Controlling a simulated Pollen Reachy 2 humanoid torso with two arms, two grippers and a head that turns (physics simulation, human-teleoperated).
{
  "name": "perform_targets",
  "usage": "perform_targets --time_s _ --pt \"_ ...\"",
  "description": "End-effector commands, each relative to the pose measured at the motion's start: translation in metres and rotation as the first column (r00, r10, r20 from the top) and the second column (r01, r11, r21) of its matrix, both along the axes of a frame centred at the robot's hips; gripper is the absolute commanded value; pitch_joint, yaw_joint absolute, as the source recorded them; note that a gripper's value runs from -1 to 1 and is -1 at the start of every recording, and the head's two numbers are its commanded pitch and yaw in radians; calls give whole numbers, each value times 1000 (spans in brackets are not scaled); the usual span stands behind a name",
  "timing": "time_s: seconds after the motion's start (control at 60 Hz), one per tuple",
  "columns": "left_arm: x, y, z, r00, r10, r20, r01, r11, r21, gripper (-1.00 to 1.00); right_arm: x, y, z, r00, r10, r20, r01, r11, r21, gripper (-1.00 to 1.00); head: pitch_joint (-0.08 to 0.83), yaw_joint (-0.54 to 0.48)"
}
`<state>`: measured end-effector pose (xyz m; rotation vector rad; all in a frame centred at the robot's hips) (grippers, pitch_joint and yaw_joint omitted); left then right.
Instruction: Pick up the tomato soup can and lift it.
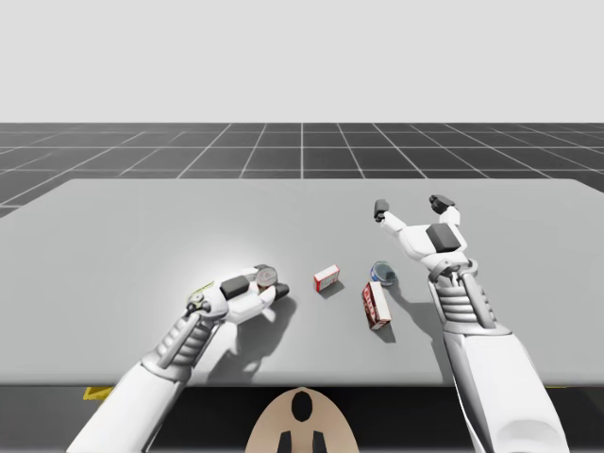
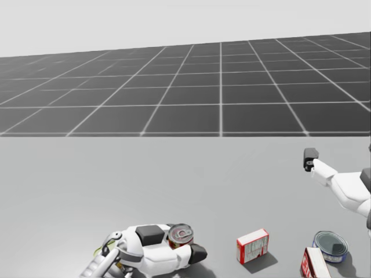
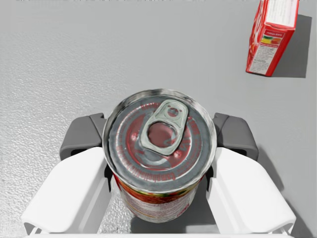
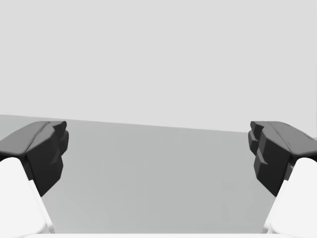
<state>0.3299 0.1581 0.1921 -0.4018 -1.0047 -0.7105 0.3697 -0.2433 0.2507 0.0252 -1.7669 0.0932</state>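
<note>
Left pincer closed on the soup can: its dark grey pads press the can's wall from two opposite sides. The can is an upright cylinder with a red label and a dull metal lid with a ring-pull. It sits in the near-left part of the counter, well in from the near edge. Whether its base touches the surface cannot be told.

The counter is a flat, matte grey slab, finely grained in the left wrist view. Wide bare surface lies to the can's left and beyond it.

To its right, apart from it, stands a small box, red and white with sharp corners. Further right lie a long box in red and white and, just beyond that, a round tin, low and blue with a metal lid.

Right pincer spread wide, holding nothing, past the tin toward the far right.
</note>
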Motion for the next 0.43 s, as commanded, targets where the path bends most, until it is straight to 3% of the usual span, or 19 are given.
perform_targets --time_s 0.017,0.3,0.4,0.433 --pt "5 9 46 993 10 114 -7 999 -32 1000 1 -1 -1 1000 -1 -6 1 1000 -1 -1000 302 130" --pt "-1 21 148 948 76 308 -51 995 -90 1000 3 -2 -2 1000 0 -12 0 1000 -9 -1000 294 134" --pt "-11 23 192 903 125 411 -69 987 -147 1000 4 -1 -3 1000 -3 -13 3 1000 -18 -1000 290 138" --pt "-17 24 210 863 159 479 -74 979 -192 1000 4 -2 -3 1000 -4 -13 3 1000 -20 -1000 288 140"
